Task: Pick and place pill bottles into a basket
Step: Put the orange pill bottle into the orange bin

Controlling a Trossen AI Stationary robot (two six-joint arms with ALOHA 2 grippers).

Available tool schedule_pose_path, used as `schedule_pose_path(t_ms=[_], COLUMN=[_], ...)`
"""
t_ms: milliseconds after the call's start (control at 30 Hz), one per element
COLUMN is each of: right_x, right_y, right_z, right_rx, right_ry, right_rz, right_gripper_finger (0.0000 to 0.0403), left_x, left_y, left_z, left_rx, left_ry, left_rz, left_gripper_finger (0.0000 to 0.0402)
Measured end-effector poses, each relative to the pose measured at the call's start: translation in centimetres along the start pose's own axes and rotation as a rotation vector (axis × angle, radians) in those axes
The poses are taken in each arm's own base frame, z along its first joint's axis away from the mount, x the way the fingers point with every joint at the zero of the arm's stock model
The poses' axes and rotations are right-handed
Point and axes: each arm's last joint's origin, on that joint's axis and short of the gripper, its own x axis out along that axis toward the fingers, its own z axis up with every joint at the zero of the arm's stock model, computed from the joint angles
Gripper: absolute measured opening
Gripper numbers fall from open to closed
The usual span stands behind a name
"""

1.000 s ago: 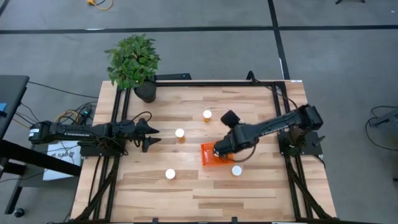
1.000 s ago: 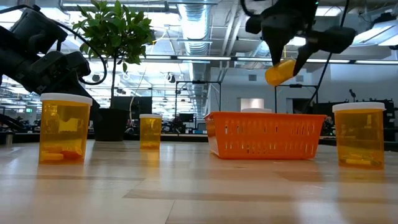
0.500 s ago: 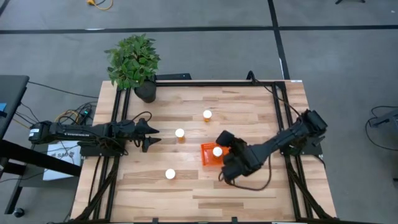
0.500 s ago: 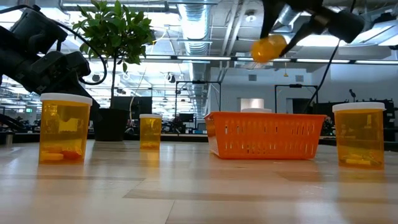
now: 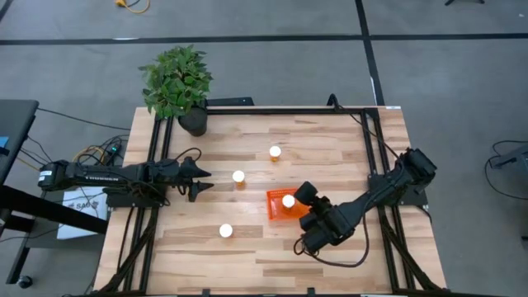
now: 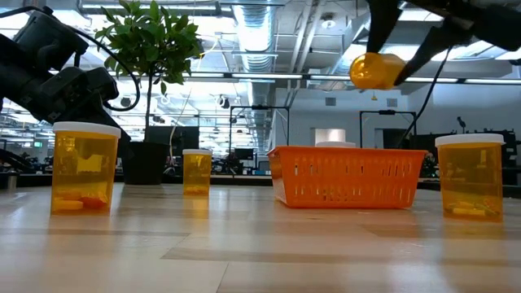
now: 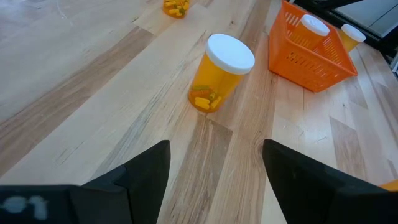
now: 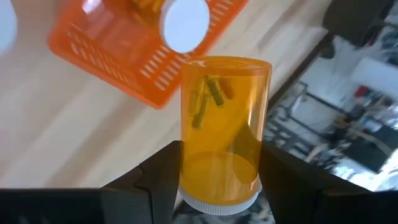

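The orange basket (image 5: 279, 211) sits right of the table's middle with one white-capped pill bottle (image 5: 288, 200) standing in it. My right gripper (image 8: 217, 155) is above the basket's far right corner. It is shut on another pill bottle (image 8: 224, 124), which it holds high above the table (image 6: 378, 71). Three bottles stand on the table by their bases (image 5: 275, 152), (image 5: 238, 176), (image 5: 225, 231). A further one stands right of the basket (image 6: 468, 179); my right arm hides it from above. My left gripper (image 5: 200, 179) is open and empty at the left, facing a bottle (image 7: 217, 74). My right gripper pinches the bottle between its two fingers at the cap end (image 8: 194, 183), one finger on each side of the body. The white cap faces the gripper and the base points away from it. The fingers (image 6: 383, 28) come from above. The bottle is tilted, clear of table and basket.
A potted plant (image 5: 175, 82) in a black pot (image 5: 194, 122) stands at the far left corner. Black frame rails run along the table's left (image 5: 148, 206) and right (image 5: 388, 223) sides. Bare wood lies along the near edge (image 5: 272, 264).
My right gripper has swung from beyond the basket's far side toward the table's near edge and has turned. It stays shut on its bottle, which has turned too. This has uncovered the bottle standing in the basket. The arm now covers the bottle right of the basket.
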Motion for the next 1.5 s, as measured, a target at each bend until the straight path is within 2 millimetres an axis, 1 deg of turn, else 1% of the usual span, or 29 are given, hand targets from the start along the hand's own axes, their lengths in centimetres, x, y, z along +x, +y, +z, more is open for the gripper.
schedule_pose_path(t_ms=[100, 267, 400, 567, 667, 833, 1033, 1300, 1500], right_x=[0.0, 0.0, 0.5, 1.8, 3.0, 4.2, 4.1, 2.6, 1.5], right_y=[0.1, 0.5, 1.1, 2.2, 2.6, 3.2, 2.5, 0.9, 0.3], right_z=[-0.1, -0.6, -0.2, 0.7, 1.7, 3.2, 4.5, 4.8, 5.2], right_rx=[0.04, -0.002, -0.05, -0.16, -0.191, -0.24, -0.232, -0.207, -0.288], right_ry=[-0.002, 0.027, 0.073, 0.205, 0.239, 0.283, 0.261, 0.194, 0.141], right_rz=[0.037, 0.135, 0.22, 0.287, 0.3, 0.268, 0.226, 0.21, 0.203], right_gripper_finger=[0.0192, 0.0191, 0.0192, 0.0193, 0.0192, 0.0194, 0.0192, 0.0193, 0.0188], left_x=[0.0, 0.0, 0.0, 0.0, 0.0, 0.0, 0.0, 0.0, 0.0], left_y=[0.0, 0.0, 0.0, 0.0, 0.0, 0.0, 0.0, 0.0, 0.0], left_z=[0.0, 0.0, 0.0, 0.0, 0.0, 0.0, 0.0, 0.0, 0.0], left_rx=[0.0, 0.0, 0.0, 0.0, 0.0, 0.0, 0.0, 0.0, 0.0], left_ry=[0.0, 0.0, 0.0, 0.001, 0.001, 0.0, 0.0, 0.0, 0.0], left_rz=[0.0, 0.0, 0.0, 0.001, 0.0, 0.001, 0.0, 0.0, 0.0], left_gripper_finger=[0.0245, 0.0245, 0.0245, 0.0245, 0.0245, 0.0245, 0.0245, 0.0245, 0.0245])
